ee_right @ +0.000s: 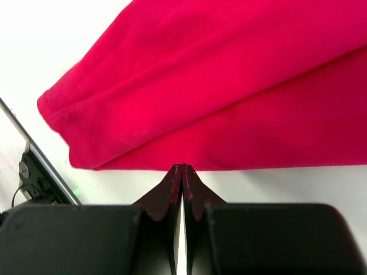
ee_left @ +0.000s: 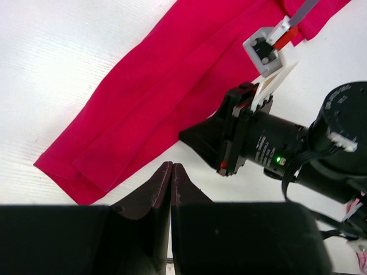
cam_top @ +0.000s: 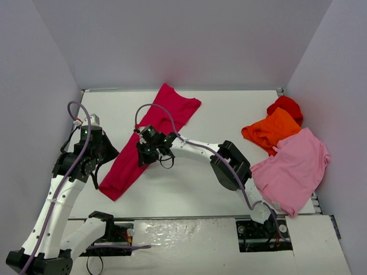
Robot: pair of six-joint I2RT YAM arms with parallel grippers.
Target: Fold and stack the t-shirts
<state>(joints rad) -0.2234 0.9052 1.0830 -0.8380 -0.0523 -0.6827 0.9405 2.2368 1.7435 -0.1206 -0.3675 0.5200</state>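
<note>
Raspberry-red t-shirt (cam_top: 150, 137) lies as a long folded strip, diagonal on the white table (cam_top: 229, 114), far end near the back edge, near end towards the front left. Both claws sit at mid-strip, one on each side.

Left gripper (cam_top: 113, 153): jaws fully closed, holding nothing. In the left wrist view the tips (ee_left: 171, 169) sit just short of the strip's edge, over bare table.

Right gripper (cam_top: 140, 159): also pressed shut, empty. In the right wrist view the tips (ee_right: 182, 169) are right at the shirt's long edge; can't tell if they're touching it.

Left arm is bent up from its base, wrist angled in towards the strip. Right arm reaches low and long across the table, elbow mid-table, wrist turned down at the shirt.

Orange t-shirt (cam_top: 270, 130), bright red t-shirt (cam_top: 287, 105) and pale pink t-shirt (cam_top: 295, 169) are heaped at the right side, overlapping, well apart from both claws. Bare table runs between the strip and that heap. White walls close in on the left, back and right.
</note>
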